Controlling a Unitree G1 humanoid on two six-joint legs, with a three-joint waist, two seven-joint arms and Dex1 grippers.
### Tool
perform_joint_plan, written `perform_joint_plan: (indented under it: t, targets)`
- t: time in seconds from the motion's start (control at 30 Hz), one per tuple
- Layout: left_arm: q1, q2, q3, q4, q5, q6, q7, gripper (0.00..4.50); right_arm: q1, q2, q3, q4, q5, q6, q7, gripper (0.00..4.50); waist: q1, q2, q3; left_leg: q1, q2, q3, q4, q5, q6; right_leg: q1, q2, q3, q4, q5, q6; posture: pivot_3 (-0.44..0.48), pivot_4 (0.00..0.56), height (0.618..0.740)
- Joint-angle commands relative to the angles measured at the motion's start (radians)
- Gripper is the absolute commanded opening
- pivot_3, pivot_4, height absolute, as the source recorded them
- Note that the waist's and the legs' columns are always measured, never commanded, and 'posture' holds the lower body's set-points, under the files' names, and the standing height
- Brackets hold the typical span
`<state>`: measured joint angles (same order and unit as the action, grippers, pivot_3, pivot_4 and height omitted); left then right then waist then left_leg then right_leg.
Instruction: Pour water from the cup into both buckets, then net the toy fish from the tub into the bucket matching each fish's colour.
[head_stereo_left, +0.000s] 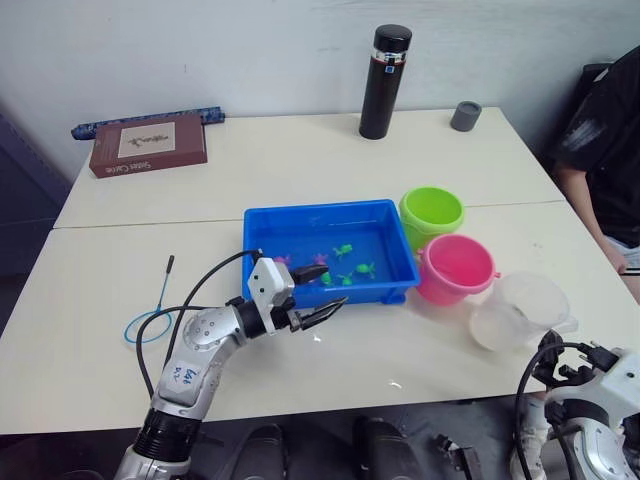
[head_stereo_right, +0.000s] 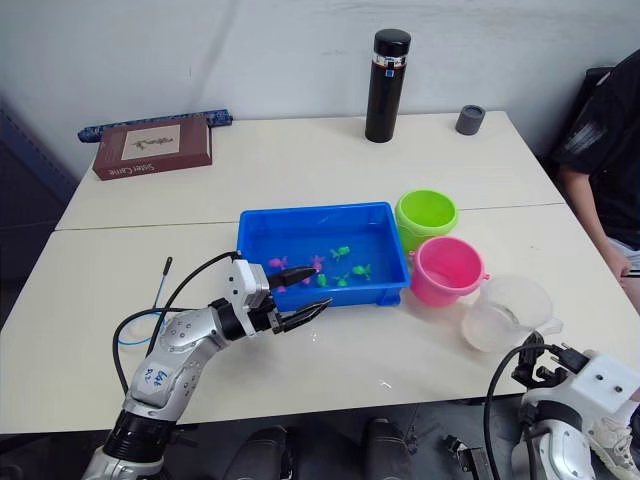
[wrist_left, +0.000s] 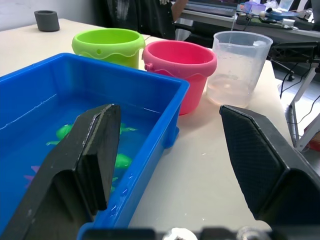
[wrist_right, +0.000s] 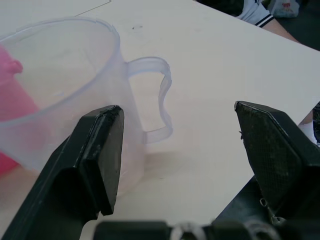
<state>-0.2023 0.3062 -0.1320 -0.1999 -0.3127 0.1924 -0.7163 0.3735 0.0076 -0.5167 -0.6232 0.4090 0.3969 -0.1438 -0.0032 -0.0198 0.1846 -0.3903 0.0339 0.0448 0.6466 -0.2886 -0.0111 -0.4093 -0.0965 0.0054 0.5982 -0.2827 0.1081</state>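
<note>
the blue tub (head_stereo_left: 300, 222) is seen at the centre of the frame on the pale table (head_stereo_left: 300, 160), holding water and several toy fish (head_stereo_left: 343, 250), green and magenta-pink. the lime green bucket (head_stereo_left: 432, 212) is set just beside the tub's right end, and the pink bucket (head_stereo_left: 458, 268) stands below it in the frame, touching or nearly touching the green one. the clear cup (head_stereo_left: 520, 310) is placed at the lower right, just beside the pink bucket, with a little water at its bottom. the net (head_stereo_left: 150, 322) is laid flat at the left of the frame, well apart from the tub. the left gripper (head_stereo_left: 318, 294) is held over the tub's near rim, its fingers spread apart and grasping nothing. in the right wrist view, the right gripper (wrist_right: 177, 145) is shown released, its fingers wide apart, with the cup's handle (wrist_right: 152, 97) between them in the view. a black flask (head_stereo_left: 384, 68) and a small grey cap (head_stereo_left: 465, 116) are seen at the top of the frame, a book (head_stereo_left: 148, 145) at the upper left, and a seated person (head_stereo_left: 605, 150) at the right edge.
</note>
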Motion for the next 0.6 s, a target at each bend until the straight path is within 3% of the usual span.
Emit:
perform_joint_plan:
  t: [0.03,0.6]
  targets:
    - [0.006,-0.006,-0.002,-0.052,-0.006,-0.014,0.007,3.45,0.0,-0.014,-0.016,-0.022,0.013,-0.001,-0.001,3.78,-0.001,0.0,0.0,0.0,0.0,0.0,0.0,0.0,0.0,0.0,0.0,0.0,0.001,0.0,0.0,0.0,0.15,0.74]
    - [0.0,-0.003,-0.003,-0.054,-0.004,-0.01,0.009,3.45,-0.02,-0.028,-0.024,0.073,0.001,-0.031,0.02,3.78,-0.001,0.0,0.0,0.001,0.0,0.0,0.0,0.0,0.0,0.0,0.0,0.0,0.002,0.0,0.0,0.0,0.15,0.74]
